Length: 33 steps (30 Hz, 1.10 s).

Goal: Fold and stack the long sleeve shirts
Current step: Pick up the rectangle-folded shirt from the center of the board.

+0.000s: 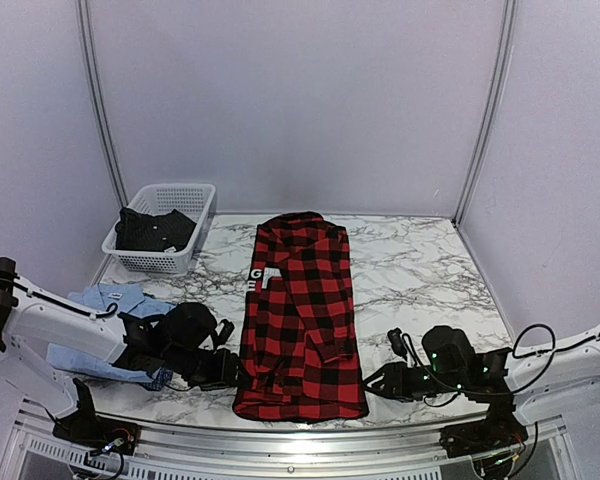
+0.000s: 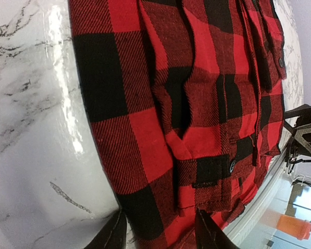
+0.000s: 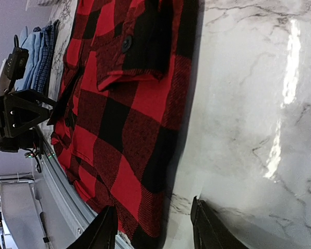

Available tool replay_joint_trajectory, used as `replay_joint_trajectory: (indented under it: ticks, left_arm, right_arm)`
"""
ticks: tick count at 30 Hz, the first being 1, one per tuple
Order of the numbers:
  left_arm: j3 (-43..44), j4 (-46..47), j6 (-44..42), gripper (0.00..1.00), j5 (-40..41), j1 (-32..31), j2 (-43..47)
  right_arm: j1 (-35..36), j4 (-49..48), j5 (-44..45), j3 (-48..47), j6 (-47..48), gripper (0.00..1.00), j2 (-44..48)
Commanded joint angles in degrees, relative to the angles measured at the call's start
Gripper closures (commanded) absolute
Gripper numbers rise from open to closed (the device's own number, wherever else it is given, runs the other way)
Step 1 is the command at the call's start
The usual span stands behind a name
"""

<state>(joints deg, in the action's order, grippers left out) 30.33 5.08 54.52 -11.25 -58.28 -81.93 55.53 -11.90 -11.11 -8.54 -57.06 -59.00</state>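
Seen from above, the red-and-black flannel shirt [image 1: 300,320] lies lengthwise mid-bench [image 1: 420,270], with the left gripper [image 1: 225,372] and right gripper [image 1: 380,380] flanking its near hem and the light blue shirt [image 1: 105,300] at far left. In the left wrist view, released fingertips [image 2: 113,234] straddle a hem corner. The right wrist view shows that gripper released too; both should pinch all layers evenly before folding hem toward collar.

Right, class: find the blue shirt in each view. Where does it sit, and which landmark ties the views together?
Top: blue shirt at far left, left of the flannel.
Left wrist: not in it.
Right wrist: upper left, beyond the flannel.
Shared landmark: the flannel, which also fills the left wrist view.
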Motion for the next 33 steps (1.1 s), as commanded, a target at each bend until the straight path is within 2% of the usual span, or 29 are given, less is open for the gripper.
replay_joint_trajectory:
  ticks: [1, 8, 15, 20, 27, 30, 33]
  left_arm:
    - [-1.5, 1.1, -0.8, 0.52, -3.0, 2.2, -0.6]
    - [0.6, 3.7, -1.7, 0.50, -6.2, 2.7, -5.8]
    - [2.4, 3.7, -1.4, 0.57, -8.7, 3.2, -9.4]
    - [3.4, 1.3, -0.8, 0.61, -9.6, 3.3, -9.8]
    - [4.6, -4.8, -0.8, 0.68, -8.7, 3.3, -8.9]
    - [5.1, -7.8, -1.4, 0.66, -8.7, 3.3, -8.5]
    - [5.6, -11.7, -2.8, 0.54, -7.2, 3.3, -7.3]
  right_arm:
    - [-4.7, -2.9, -3.8, -1.8, 2.7, 0.51, -1.7]
    - [-7.7, -7.2, -8.5, -3.2, 3.7, 0.50, -7.0]
    - [-13.4, -11.1, -13.2, -5.0, 4.4, 0.50, -11.5]
    - [-15.4, -9.8, -16.6, -6.9, 5.4, 0.50, -14.1]
    - [-15.5, -4.4, -15.5, -7.2, 7.2, 0.49, -12.4]
    - [-15.6, -2.4, -15.6, -8.0, 8.7, 0.49, -12.6]
    - [-15.8, -0.1, -17.2, -8.7, 10.1, 0.48, -12.7]
